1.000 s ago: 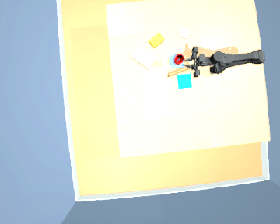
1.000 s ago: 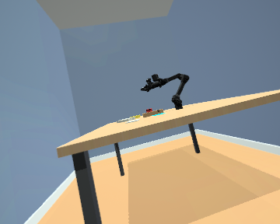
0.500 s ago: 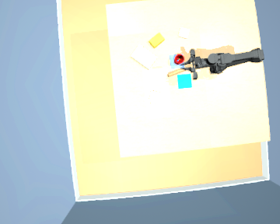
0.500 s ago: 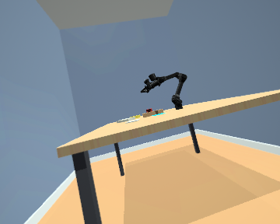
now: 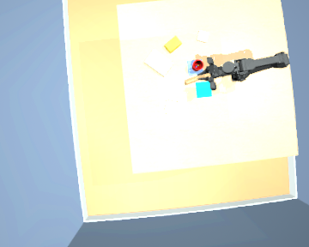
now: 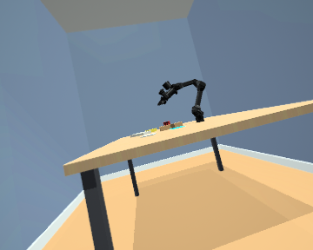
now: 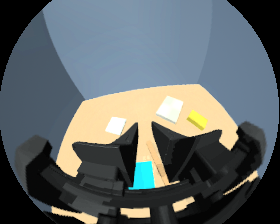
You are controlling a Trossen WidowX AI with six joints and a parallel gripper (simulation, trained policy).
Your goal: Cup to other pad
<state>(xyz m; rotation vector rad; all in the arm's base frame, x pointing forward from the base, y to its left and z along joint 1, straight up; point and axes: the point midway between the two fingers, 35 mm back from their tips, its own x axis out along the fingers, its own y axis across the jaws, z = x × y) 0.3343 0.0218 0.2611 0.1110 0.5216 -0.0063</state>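
A red cup stands upright on the blue pad; something small and dark shows inside, but single marbles cannot be made out. The cup is not seen in the wrist view. The cyan pad lies to one side of it, with nothing seen on it. My gripper hangs well above the table, tilted down, beside the cup as seen from above. Its fingers are drawn close together, with a narrow gap and nothing held between them.
A thin wooden stick lies between the cup and the cyan pad. A large white slab and a yellow block lie farther from the arm. A small white piece lies past the cup.
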